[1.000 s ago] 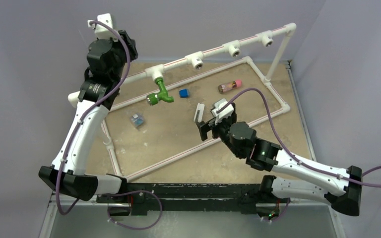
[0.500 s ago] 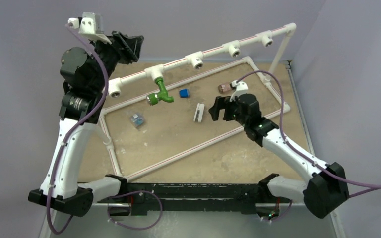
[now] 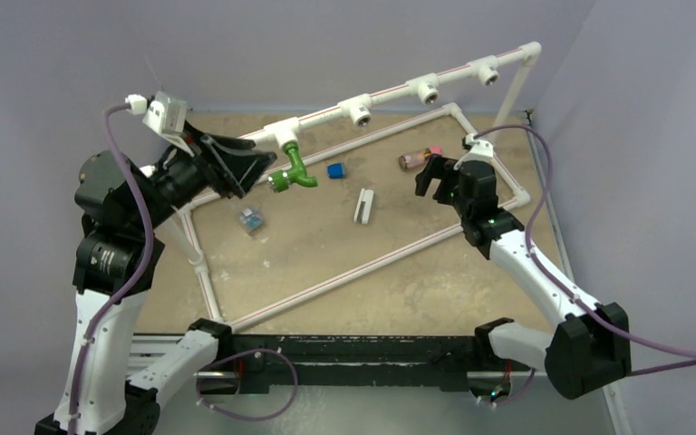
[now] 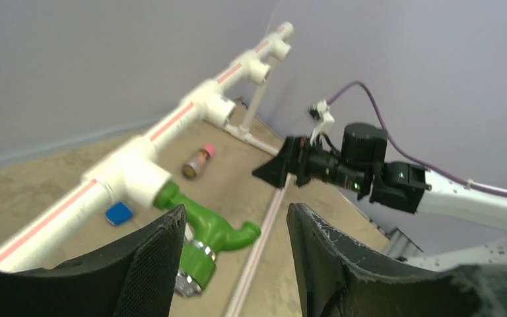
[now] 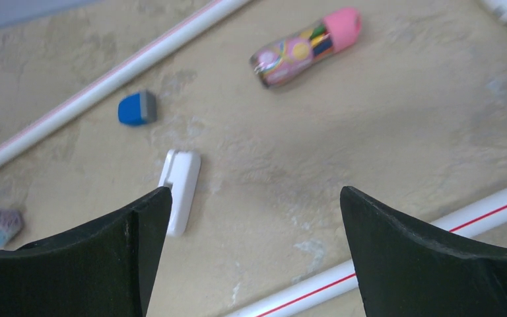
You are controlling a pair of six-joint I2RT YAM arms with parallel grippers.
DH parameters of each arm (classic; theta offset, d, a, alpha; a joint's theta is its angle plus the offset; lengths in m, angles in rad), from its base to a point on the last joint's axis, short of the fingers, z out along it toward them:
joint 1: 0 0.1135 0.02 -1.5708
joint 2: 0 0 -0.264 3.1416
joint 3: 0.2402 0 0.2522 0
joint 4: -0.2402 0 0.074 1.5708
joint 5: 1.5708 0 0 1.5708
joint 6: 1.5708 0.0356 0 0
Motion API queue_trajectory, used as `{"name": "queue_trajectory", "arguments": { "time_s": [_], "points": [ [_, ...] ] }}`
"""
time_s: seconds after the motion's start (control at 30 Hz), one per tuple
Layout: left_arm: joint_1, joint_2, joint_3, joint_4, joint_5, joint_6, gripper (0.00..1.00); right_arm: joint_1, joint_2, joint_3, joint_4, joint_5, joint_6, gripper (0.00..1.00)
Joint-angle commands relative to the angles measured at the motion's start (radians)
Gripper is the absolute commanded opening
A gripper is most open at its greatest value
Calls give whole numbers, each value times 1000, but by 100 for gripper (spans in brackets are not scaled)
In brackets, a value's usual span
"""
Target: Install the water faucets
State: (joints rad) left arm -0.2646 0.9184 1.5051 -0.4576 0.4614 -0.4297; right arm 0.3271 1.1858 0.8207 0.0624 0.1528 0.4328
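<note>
Right hand (image 3: 432,174) swung back-right, worn tan tabletop (image 3: 344,272), lilac walls (image 3: 326,45)

We see plain lilac-grey walls (image 3: 344,36) behind and to the right, meeting in a corner. Below them we find a sandy, mottled tabletop (image 3: 399,299) under soft, even light, a scuffed black beam (image 3: 372,415) along its near edge

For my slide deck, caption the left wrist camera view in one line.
Open left pincer facing the green faucet mounted on the white pipe rail, with the right arm beyond.
</note>
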Motion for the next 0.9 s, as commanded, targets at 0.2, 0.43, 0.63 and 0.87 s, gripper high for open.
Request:
{"name": "queue_trajectory", "arguments": {
  "time_s": [0.2,0.43,0.63,0.87],
  "points": [
    [-4,-163,-214,-139,204,-93,57,0,-130,-30,166,211,-30,98],
    [-4,-265,-288,-232,294,-106,57,-1,-189,-89,174,222,-1,98],
    [-4,-377,-435,-310,298,-134,57,0,-218,-107,129,186,22,99],
    [-4,-464,-644,-323,131,-205,54,0,-231,-117,131,184,33,98]
  ]
}}
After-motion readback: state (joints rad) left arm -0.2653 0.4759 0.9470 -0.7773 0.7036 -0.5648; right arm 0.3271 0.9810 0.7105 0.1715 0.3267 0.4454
